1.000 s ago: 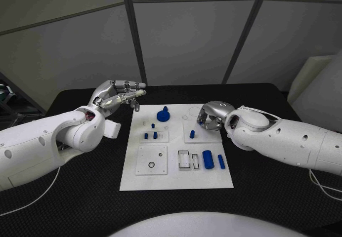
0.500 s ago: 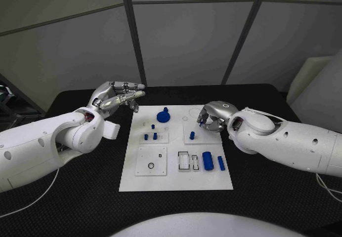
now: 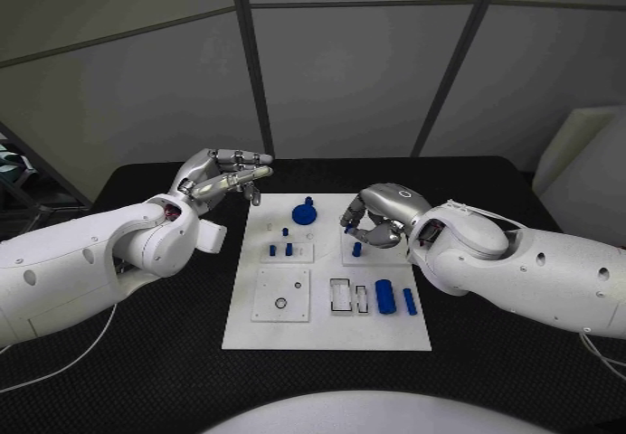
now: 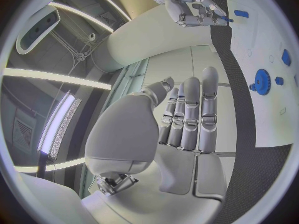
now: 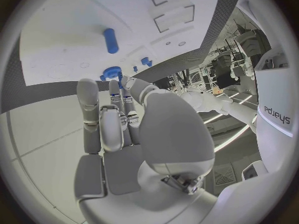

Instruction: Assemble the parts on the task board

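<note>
right hand [image 3: 372, 221], fingers curled with a small blue part held at the tips, hovers over the peg [image 3: 356, 249]; descending off-centre could topple it toward six o'clock.

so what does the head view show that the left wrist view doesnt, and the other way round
The head view alone shows the near half of the white task board: the large blue cylinder lying beside the thin blue bar, and the rectangular slots.

The left wrist view alone shows the left hand's palm side, fingers straight and side by side, holding nothing.

Both show the round blue gear at the board's far end, and the right hand over the board with fingers curled; it holds a small blue part.
</note>
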Motion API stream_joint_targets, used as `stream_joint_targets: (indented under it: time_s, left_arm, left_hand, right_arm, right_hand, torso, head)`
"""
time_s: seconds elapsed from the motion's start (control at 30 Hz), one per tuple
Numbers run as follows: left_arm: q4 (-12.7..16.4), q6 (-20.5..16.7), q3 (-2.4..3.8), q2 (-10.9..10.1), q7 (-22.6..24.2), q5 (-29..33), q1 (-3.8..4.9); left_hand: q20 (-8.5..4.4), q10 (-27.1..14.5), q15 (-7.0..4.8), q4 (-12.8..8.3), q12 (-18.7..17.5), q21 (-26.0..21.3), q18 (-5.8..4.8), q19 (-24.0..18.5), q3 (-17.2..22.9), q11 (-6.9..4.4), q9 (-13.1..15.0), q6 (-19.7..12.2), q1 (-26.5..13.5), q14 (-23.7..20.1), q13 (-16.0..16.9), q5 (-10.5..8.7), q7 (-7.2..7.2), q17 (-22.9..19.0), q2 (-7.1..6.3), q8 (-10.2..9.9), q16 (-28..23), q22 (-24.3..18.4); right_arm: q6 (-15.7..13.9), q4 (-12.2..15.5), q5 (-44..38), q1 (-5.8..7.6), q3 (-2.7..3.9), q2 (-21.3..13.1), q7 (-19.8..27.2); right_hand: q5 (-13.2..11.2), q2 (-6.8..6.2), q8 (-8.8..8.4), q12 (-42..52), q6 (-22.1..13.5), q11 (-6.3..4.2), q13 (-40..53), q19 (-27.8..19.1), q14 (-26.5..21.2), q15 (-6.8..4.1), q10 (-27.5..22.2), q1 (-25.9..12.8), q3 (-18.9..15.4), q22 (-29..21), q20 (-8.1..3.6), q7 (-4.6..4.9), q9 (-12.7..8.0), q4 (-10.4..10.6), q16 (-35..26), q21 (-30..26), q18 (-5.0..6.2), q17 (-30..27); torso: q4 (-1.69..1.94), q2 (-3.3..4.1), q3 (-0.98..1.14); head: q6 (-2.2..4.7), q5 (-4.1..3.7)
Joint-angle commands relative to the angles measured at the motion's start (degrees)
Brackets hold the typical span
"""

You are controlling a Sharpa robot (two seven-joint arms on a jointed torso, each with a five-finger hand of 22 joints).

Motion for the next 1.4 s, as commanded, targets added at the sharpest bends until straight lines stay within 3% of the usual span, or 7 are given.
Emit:
stream_joint_targets:
  time_s: [0.03,0.27,0.43,0.73,1.0,1.4]
  left_arm:
    - [-0.4,0.8,0.04,0.5,0.1,0.2,0.05]
    - [-1.7,0.4,0.04,2.1,0.1,0.2,0.08]
    - [-2.0,0.4,0.04,2.9,0.1,0.2,0.10]
    - [-2.0,0.2,0.05,3.2,0.2,0.3,0.16]
    - [-2.0,0.0,0.06,3.1,0.2,0.3,0.21]
    - [-2.0,0.0,0.06,3.0,0.2,0.3,0.22]
  left_hand:
    - [0.19,-0.1,0.15,0.1,0.3,-0.4,0.27,-0.3,-0.5,0.22,0.0,0.0,-0.4,-0.2,0.0,-0.30,0.00,-0.1,0.03,-0.1,-0.3,-0.1]
    - [0.19,-0.3,0.15,0.0,0.3,-0.5,0.29,-0.3,-0.6,0.22,0.0,-0.1,-0.4,-0.2,0.0,-0.28,-0.04,-0.2,-0.01,0.0,-0.3,-0.1]
    - [0.19,-0.4,0.16,0.0,0.2,-0.5,0.30,-0.3,-0.6,0.22,0.0,-0.1,-0.3,-0.2,0.0,-0.27,-0.06,-0.2,-0.02,0.0,-0.3,-0.1]
    - [0.20,-0.6,0.19,-0.1,0.2,-0.6,0.32,-0.4,-0.7,0.26,0.0,-0.2,-0.2,-0.5,0.0,-0.26,-0.04,-0.3,-0.08,0.0,-0.3,-0.2]
    - [0.27,-1.1,0.31,-0.2,0.1,-0.9,0.29,-0.7,-1.0,0.39,0.0,-0.3,-0.1,-1.1,-0.1,-0.24,0.02,-0.5,-0.04,0.0,-0.4,-0.3]
    - [0.30,-1.3,0.35,-0.2,0.1,-1.0,0.29,-0.9,-1.1,0.42,0.1,-0.2,0.1,-1.4,-0.1,-0.23,0.00,-0.6,0.13,0.2,-0.5,-0.4]
  right_arm:
    - [-1.2,0.7,1.3,0.06,0.09,1.5,1.1]
    - [0.3,-1.4,2.1,-0.94,-0.17,7.1,2.8]
    - [1.5,-3.0,2.3,-2.42,-1.12,10.4,3.8]
    - [3.4,-4.8,2.2,-4.22,-1.97,12.9,4.3]
    - [5.5,-5.0,1.3,-4.45,-2.05,13.2,3.5]
    - [8.0,-4.4,1.0,-4.49,-2.07,12.9,3.1]
  right_hand:
    - [-0.1,0.11,0.08,-0.2,0.2,-0.27,0.0,0.4,3.3,-0.37,0.3,-0.4,0.4,0.1,-0.11,0.00,0.0,-0.1,0.3,0.3,-0.59,0.1]
    - [0.0,0.12,-0.02,-0.2,0.1,-0.22,0.0,0.3,3.3,-0.35,0.2,-0.3,0.6,-0.1,-0.12,0.06,0.0,-0.1,0.3,0.3,-0.55,-0.1]
    - [0.1,0.14,-0.10,-0.3,0.0,-0.17,0.0,0.2,3.3,-0.32,0.2,-0.3,0.7,-0.2,-0.11,0.12,0.0,-0.2,0.3,0.3,-0.53,-0.1]
    - [0.2,0.18,-0.17,-0.3,-0.1,-0.13,0.0,0.1,3.3,-0.30,0.1,-0.4,0.8,-0.4,-0.10,0.17,-0.1,-0.2,0.3,0.2,-0.50,-0.1]
    - [0.1,0.15,-0.22,-0.3,-0.1,-0.08,0.0,0.0,3.3,-0.26,0.0,-0.5,0.8,-0.5,-0.07,0.22,-0.1,-0.2,0.3,0.2,-0.49,-0.2]
    - [0.1,0.14,-0.24,-0.3,-0.1,-0.08,0.0,0.0,3.3,-0.25,0.0,-0.5,0.8,-0.4,-0.07,0.22,-0.1,-0.2,0.3,0.2,-0.51,-0.1]
  torso:
    - [0.05,0.05,-0.08]
    - [0.25,0.11,-0.18]
    - [0.21,0.12,-0.18]
    - [-0.01,0.09,-0.08]
    - [-0.02,0.10,-0.05]
    - [-0.01,0.07,-0.08]
  head:
    - [-0.23,0.94]
    - [-0.54,2.50]
    - [-1.19,3.97]
    - [-2.14,5.95]
    - [-2.89,6.67]
    - [-3.48,7.17]
